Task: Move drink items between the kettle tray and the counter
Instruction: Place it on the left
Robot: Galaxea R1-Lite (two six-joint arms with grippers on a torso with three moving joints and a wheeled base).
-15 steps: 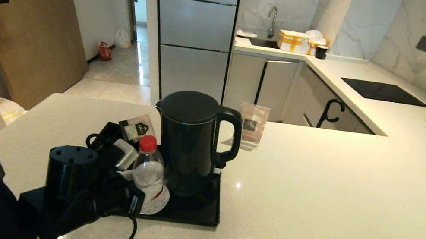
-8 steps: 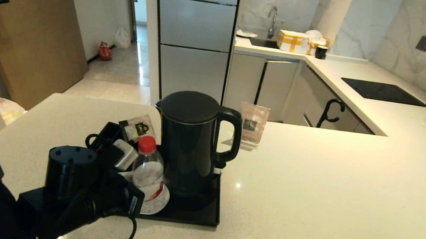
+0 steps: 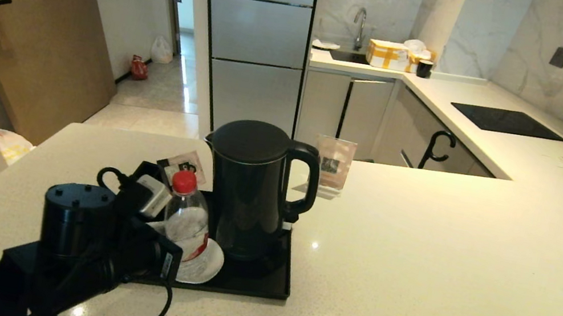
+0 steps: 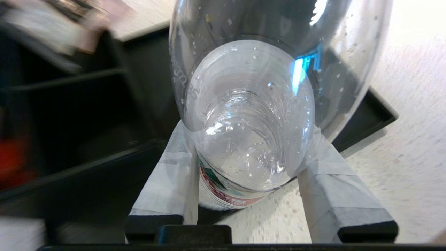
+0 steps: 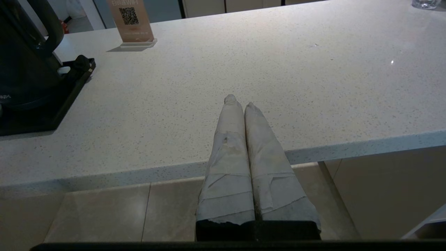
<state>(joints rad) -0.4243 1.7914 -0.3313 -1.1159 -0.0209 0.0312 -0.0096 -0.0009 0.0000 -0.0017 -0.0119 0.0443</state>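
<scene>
While the left gripper pinches the water bottle between its fingers, the bottle tilts above the kettle tray. Right gripper idles at the tabletop edge, fingers pressed together.

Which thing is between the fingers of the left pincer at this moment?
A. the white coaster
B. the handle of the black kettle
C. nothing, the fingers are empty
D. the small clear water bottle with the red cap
D. In the left wrist view the clear water bottle sits between the two taped fingers of the left pincer, and the head view shows this pincer at the bottle on the kettle tray.
</scene>
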